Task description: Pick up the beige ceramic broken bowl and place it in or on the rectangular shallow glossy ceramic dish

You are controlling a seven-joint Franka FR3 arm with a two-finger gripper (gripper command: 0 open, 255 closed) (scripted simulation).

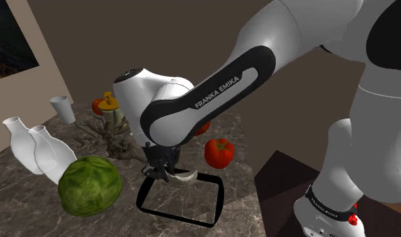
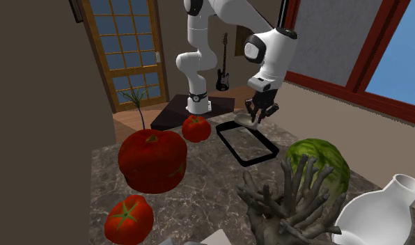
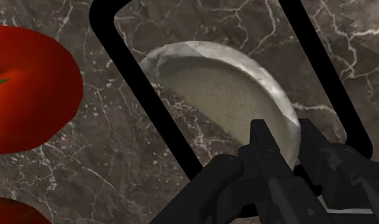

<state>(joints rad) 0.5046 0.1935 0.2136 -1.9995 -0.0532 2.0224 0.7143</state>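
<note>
My gripper (image 3: 290, 137) clasps the rim of the beige broken bowl (image 3: 220, 95), with one finger on each side of its wall. The bowl hangs over the inside of the black-rimmed rectangular dish (image 1: 181, 214), close to one long rim; I cannot tell if it touches the dish. On my arm (image 1: 223, 86) I read "FRANKA EMIKA", and a red tomato (image 1: 219, 153) lies just beside the dish.
</note>
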